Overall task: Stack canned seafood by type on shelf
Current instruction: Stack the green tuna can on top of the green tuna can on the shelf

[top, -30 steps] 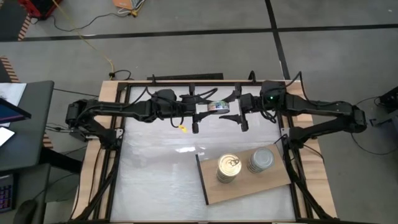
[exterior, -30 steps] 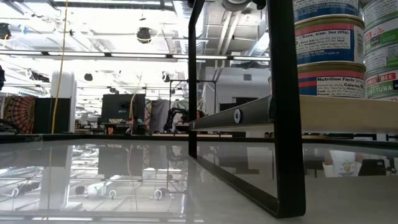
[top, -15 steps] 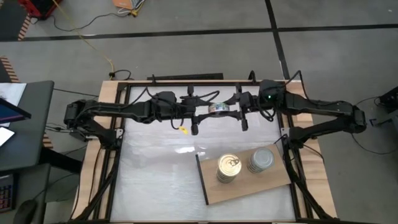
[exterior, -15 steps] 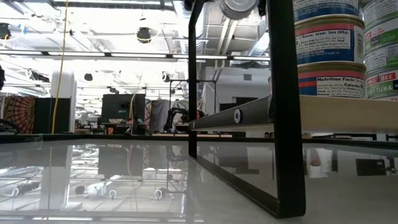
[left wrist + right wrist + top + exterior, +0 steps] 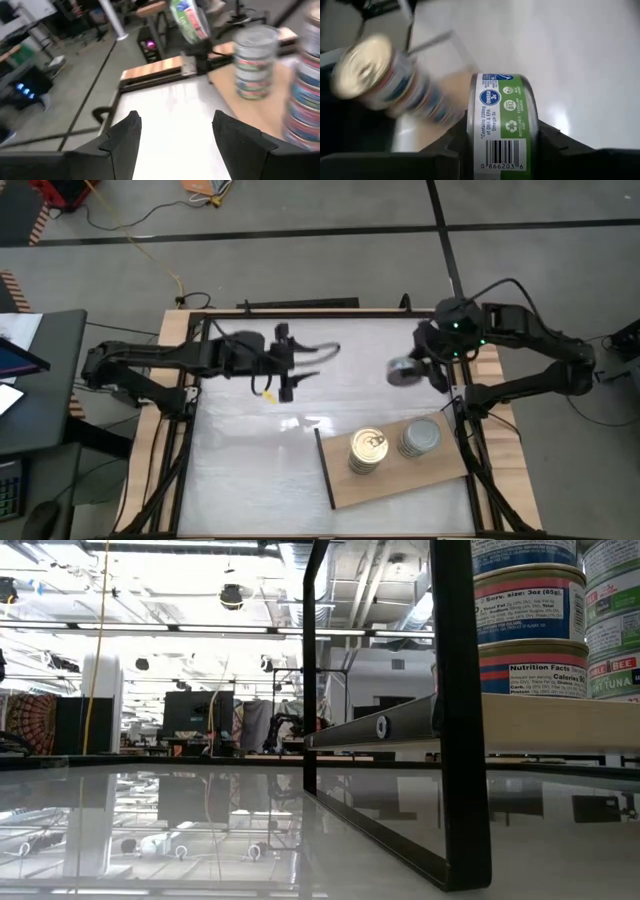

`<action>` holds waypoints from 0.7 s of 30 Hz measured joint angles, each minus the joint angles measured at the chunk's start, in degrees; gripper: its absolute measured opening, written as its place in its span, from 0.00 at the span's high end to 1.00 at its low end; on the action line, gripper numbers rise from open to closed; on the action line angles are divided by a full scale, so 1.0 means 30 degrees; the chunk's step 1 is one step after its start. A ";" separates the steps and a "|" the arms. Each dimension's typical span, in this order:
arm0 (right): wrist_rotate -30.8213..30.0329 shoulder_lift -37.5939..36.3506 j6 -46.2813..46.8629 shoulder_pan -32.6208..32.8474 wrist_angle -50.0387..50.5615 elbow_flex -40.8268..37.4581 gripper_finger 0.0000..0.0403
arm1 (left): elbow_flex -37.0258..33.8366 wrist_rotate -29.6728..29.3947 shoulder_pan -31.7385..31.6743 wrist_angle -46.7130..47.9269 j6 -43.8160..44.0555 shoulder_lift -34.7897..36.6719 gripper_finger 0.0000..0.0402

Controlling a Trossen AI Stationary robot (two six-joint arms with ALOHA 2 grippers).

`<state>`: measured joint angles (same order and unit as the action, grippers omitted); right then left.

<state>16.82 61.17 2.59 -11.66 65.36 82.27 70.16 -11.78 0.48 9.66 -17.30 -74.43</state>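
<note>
- A green-labelled seafood tin (image 5: 502, 125) sits clamped on its edge between the right gripper's (image 5: 408, 370) jaws, above the table's far right part, beyond the shelf (image 5: 345, 485).
- On the wooden shelf, at the near right, stand a gold-lidded stack (image 5: 368, 448) and, just beside it, a silver-lidded stack (image 5: 419, 437).
- The left gripper (image 5: 175, 131) hangs over the table's far left-centre, jaws apart and holding nothing.
</note>
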 joint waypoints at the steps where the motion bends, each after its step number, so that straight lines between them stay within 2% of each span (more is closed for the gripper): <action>1: 0.0474 0.0000 0.0792 0.0007 0.0974 0.0038 0.61 | -0.0422 -0.0039 0.0233 -0.0424 -0.0255 -0.0022 0.42; 5: 0.1441 -0.0019 0.3117 0.0138 0.4301 -0.0020 0.61 | -0.2995 -0.0677 0.0873 -0.3356 -0.1328 0.0409 0.42; 10: 0.2801 0.0017 0.5112 0.1301 0.4378 -0.0020 0.59 | -0.6298 -0.1111 0.0976 -0.8447 -0.1306 0.1874 0.42; 16: 0.3445 0.0514 0.7228 0.3343 0.4355 -0.0020 0.61 | -0.9007 -0.1609 0.0982 -1.1411 0.0352 0.3294 0.42; 21: 0.3510 0.1683 0.7597 0.5581 0.3968 -0.0020 0.58 | -0.9956 -0.1710 0.0982 -1.1801 0.1834 0.3873 0.42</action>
<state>27.35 66.22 25.38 5.08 77.26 82.21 40.29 -16.91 3.42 -25.75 -11.80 -62.81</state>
